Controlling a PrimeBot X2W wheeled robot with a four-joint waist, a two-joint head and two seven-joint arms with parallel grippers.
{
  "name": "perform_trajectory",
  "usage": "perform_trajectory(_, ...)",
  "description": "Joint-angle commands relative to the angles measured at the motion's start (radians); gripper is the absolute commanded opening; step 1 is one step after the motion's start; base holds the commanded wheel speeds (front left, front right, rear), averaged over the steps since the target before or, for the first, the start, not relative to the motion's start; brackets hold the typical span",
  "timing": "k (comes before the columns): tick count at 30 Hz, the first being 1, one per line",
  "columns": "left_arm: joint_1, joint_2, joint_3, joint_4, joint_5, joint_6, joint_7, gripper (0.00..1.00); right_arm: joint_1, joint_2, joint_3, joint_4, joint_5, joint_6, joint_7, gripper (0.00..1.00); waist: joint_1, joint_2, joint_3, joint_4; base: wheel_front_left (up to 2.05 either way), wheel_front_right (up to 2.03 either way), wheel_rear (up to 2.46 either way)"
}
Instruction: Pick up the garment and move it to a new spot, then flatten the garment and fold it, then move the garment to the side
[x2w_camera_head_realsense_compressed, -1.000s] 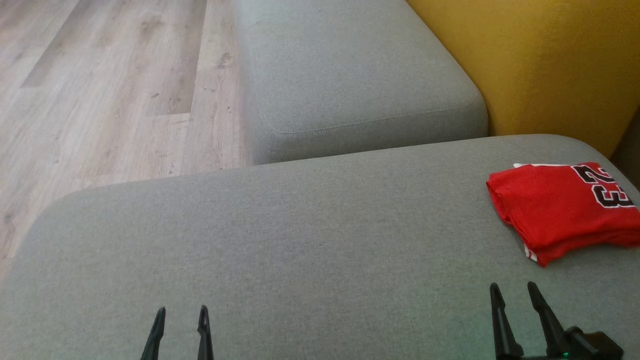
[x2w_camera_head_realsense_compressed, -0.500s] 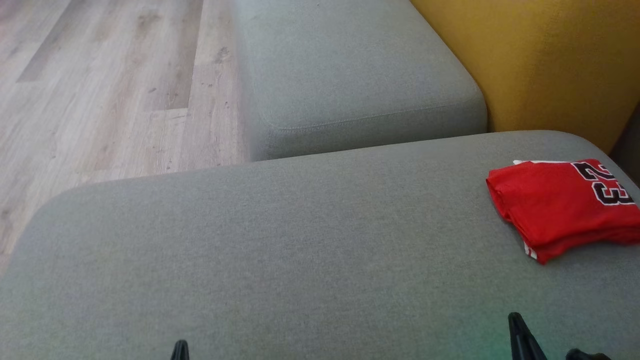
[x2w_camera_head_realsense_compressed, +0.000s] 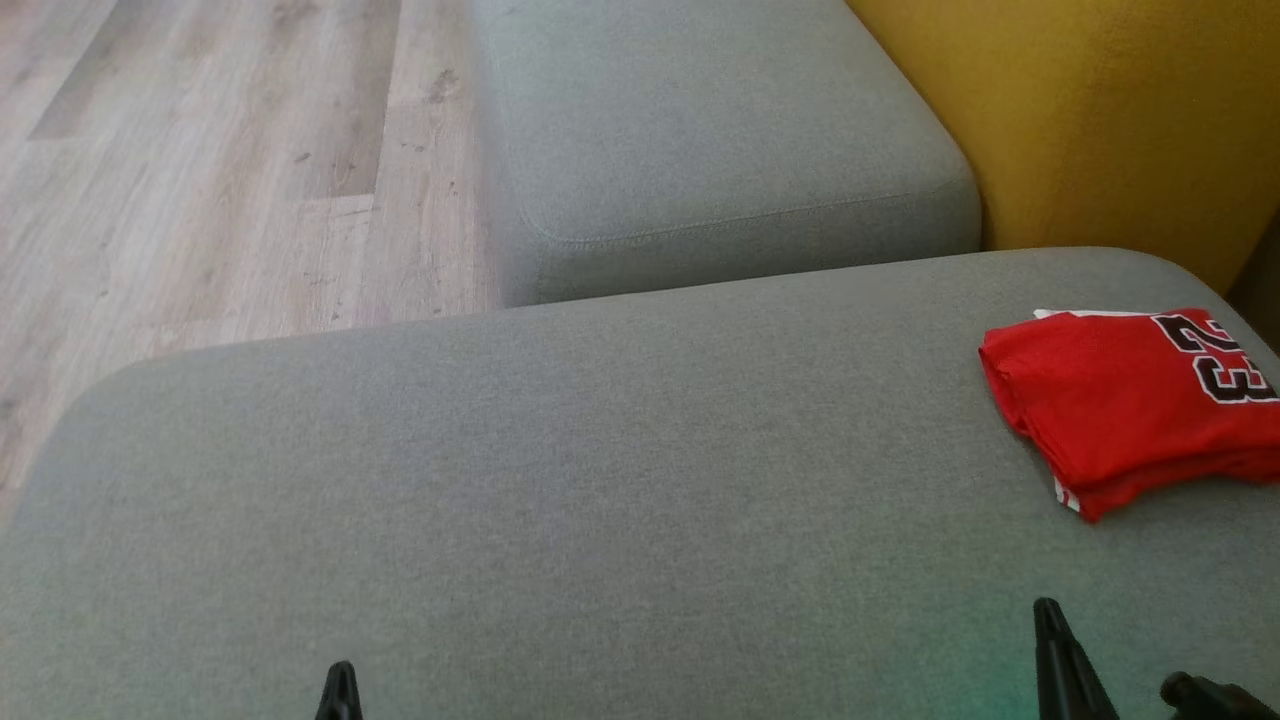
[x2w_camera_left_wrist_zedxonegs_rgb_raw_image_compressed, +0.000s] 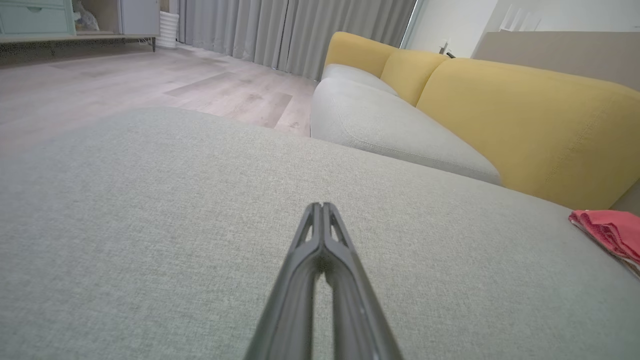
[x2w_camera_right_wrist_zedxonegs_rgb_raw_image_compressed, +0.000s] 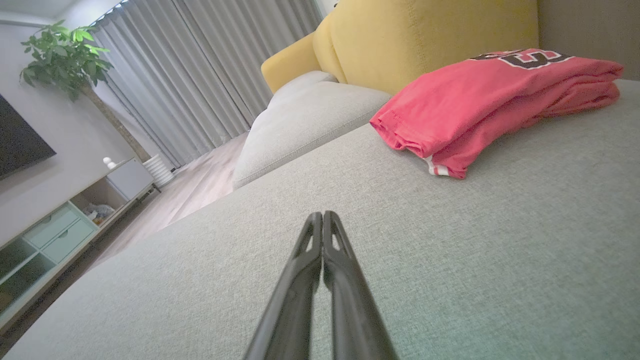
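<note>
The grey sofa cushion (x2w_camera_head_realsense_compressed: 500, 480) carries everything, with the yellow backrest (x2w_camera_head_realsense_compressed: 1080, 120) behind. The red number 23 jersey (x2w_camera_head_realsense_compressed: 1120, 400) lies folded at the cushion's right side, near its rim. The left gripper (x2w_camera_left_wrist_zedxonegs_rgb_raw_image_compressed: 322, 206) and right gripper (x2w_camera_right_wrist_zedxonegs_rgb_raw_image_compressed: 322, 215) hover low over bare fabric, jaws pressed fully together, holding nothing. The risk, I think, is the right gripper: a sweep toward the jersey could catch the loose hem and open the fold, or push it off.
</note>
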Motion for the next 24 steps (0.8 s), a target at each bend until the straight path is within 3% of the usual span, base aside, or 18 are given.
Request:
perform_trajectory(1, -0.057, 0.009, 0.019, -0.028, -0.024, -0.006, 0.003, 0.0, -0.055, -0.007, -0.004, -0.03, 0.025, 0.0, 0.003, 0.0, -0.0001, -0.0001, 0.002, 0.001, 0.0, 0.0, 0.0)
perform_trajectory(24, -0.137, 0.014, 0.058, -0.007, -0.308, -0.043, 0.062, 0.0, -0.124, -0.011, -0.028, -0.025, 0.29, 0.0, 0.066, 0.0, -0.0001, -0.0001, 0.042, 0.01, 0.0, 0.0, 0.0)
